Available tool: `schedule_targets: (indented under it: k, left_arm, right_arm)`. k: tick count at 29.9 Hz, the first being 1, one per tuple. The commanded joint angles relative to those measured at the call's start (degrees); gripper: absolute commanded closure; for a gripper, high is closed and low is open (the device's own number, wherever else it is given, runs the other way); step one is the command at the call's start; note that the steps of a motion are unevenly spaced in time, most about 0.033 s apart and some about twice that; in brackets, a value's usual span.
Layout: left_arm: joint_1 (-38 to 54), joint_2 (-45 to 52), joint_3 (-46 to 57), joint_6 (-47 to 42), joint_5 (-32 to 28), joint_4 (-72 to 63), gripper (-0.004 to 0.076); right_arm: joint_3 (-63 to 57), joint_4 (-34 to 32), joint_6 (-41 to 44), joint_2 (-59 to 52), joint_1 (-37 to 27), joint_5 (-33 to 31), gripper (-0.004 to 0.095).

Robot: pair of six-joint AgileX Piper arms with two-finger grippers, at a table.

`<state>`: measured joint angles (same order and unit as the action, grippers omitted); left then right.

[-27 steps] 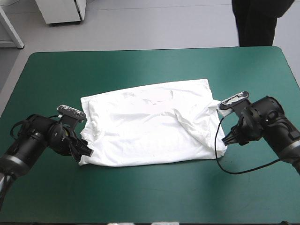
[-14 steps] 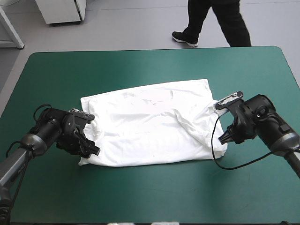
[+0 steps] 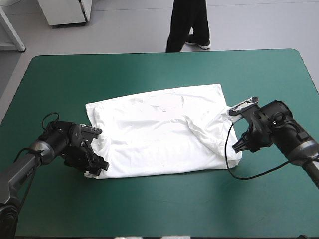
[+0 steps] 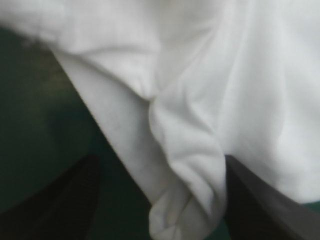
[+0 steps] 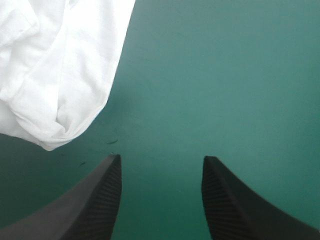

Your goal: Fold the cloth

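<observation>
The white T-shirt (image 3: 159,134) lies spread flat in the middle of the teal-green cover, with a sleeve folded in near its right side. My left gripper (image 3: 99,165) is low at the shirt's near left corner. In the left wrist view it (image 4: 160,200) stands open, a rolled fold of the T-shirt (image 4: 190,165) lying between the black fingers (image 4: 65,200). My right gripper (image 3: 238,147) sits at the near right corner. In the right wrist view it (image 5: 161,160) is open over bare cover, and the T-shirt's corner (image 5: 60,85) lies ahead of it, off to one side.
The teal-green cover (image 3: 149,209) runs wide around the shirt, with a broad strip between the shirt and the table's near edge.
My left gripper has swung in and down onto the shirt's near left corner. The right gripper shifted slightly toward the shirt earlier and has held still since. The shirt has not moved.
</observation>
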<state>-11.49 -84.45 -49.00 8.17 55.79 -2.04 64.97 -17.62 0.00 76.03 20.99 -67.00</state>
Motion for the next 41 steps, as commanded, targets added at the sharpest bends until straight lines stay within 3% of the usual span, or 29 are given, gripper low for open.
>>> schedule_targets:
  k: [1,6,9,12,16,18,25,41]
  left_arm:
    - [0.08,1.26,0.11,0.79,-1.30,-3.01,0.0230]
    - [0.08,0.32,0.11,2.80,-1.44,-7.75,0.0232]
    - [-0.02,-0.27,0.11,2.80,-1.44,-8.81,0.0272]
    - [-0.02,-0.41,0.11,2.80,-1.98,-9.07,0.0407]
    - [-0.02,-0.41,0.11,3.68,-3.05,-9.34,0.0647]
    - [-0.02,-0.41,0.11,4.96,-3.51,-9.48,0.0731]
    - [-0.02,-0.50,0.11,5.32,-3.25,-9.15,0.0733]
    - [-0.02,-0.37,0.11,5.32,-1.54,-7.55,0.0733]
  right_arm:
    - [1.46,-1.97,0.00,-1.32,-0.27,1.20,0.0432]
    - [1.46,-0.41,1.95,-1.08,-0.27,1.56,0.0435]
    - [1.46,5.82,1.93,-0.45,-2.25,0.90,0.0435]
    - [1.36,11.86,0.00,0.21,-5.46,1.52,0.0435]
    - [1.36,12.51,-1.09,0.81,-6.47,3.52,0.0435]
    - [1.24,13.82,-1.95,1.74,-6.47,4.11,0.0435]
    - [-0.91,20.80,-6.32,8.85,-6.47,5.16,0.0419]
    - [-1.50,18.73,-6.64,15.60,-6.47,7.26,0.0402]
